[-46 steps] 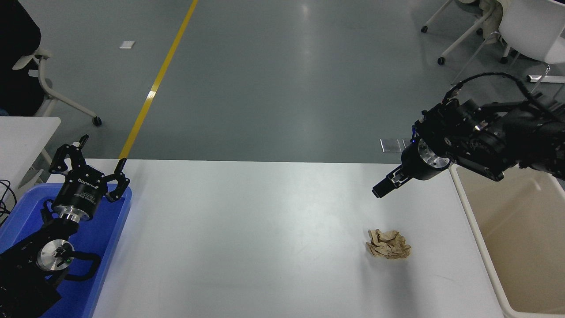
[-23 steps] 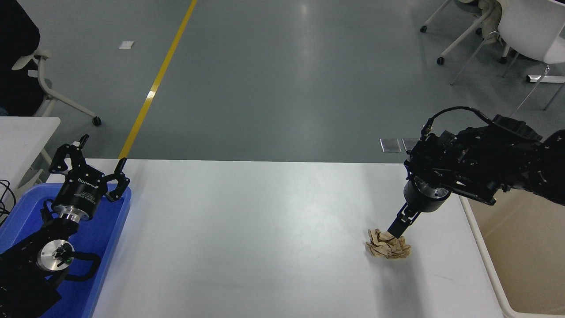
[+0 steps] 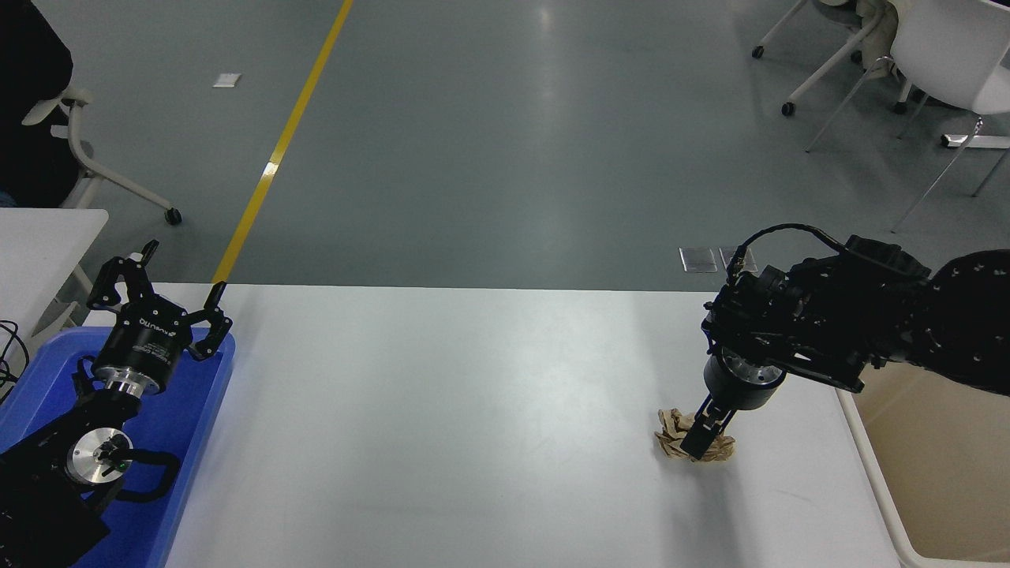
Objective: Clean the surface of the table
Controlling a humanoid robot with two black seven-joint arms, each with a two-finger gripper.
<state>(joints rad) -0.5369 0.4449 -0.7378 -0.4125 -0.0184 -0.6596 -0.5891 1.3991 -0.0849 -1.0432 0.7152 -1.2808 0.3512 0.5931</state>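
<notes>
A lab hall: grey floor with yellow line, wheeled chairs.

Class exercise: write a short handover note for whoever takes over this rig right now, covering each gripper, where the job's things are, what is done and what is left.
Right gripper: open above the paper wad, still coming down to it; no grip yet.
Left gripper: open, parked over the blue tray.
Wad: on the table, near its right end, beside the beige bin.
Done: nothing yet, wad still to be reached.
Left: probably lift it and drop it in the bin.
</notes>
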